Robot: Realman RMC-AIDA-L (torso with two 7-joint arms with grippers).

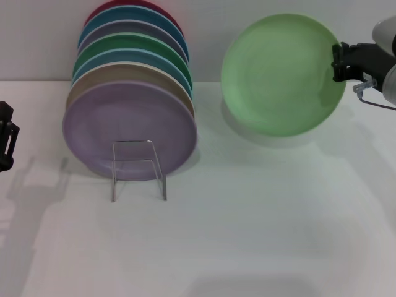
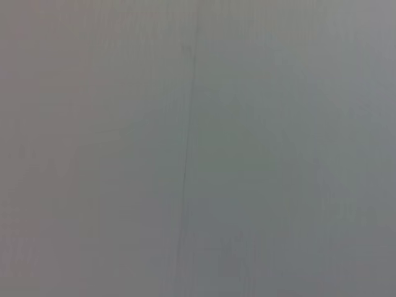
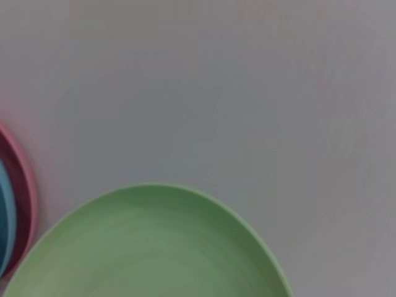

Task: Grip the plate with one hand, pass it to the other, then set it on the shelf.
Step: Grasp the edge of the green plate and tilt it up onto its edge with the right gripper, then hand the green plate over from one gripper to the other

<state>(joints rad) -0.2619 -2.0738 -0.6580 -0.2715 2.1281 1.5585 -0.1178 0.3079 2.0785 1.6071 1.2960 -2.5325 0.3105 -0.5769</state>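
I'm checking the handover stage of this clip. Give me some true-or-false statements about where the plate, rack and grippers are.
1. The right gripper holds the plate by its rim. True.
2. The plate lies flat on the table. False: it is held upright, off the table.
3. The left gripper touches the plate. False: it is far off, at the left edge.
4. A lilac plate fronts the stack in the rack. True.

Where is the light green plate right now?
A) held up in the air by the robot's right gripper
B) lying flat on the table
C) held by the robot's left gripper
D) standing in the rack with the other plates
A: the plate is raised on edge, pinched at its rim by the right gripper, well apart from the shelf.
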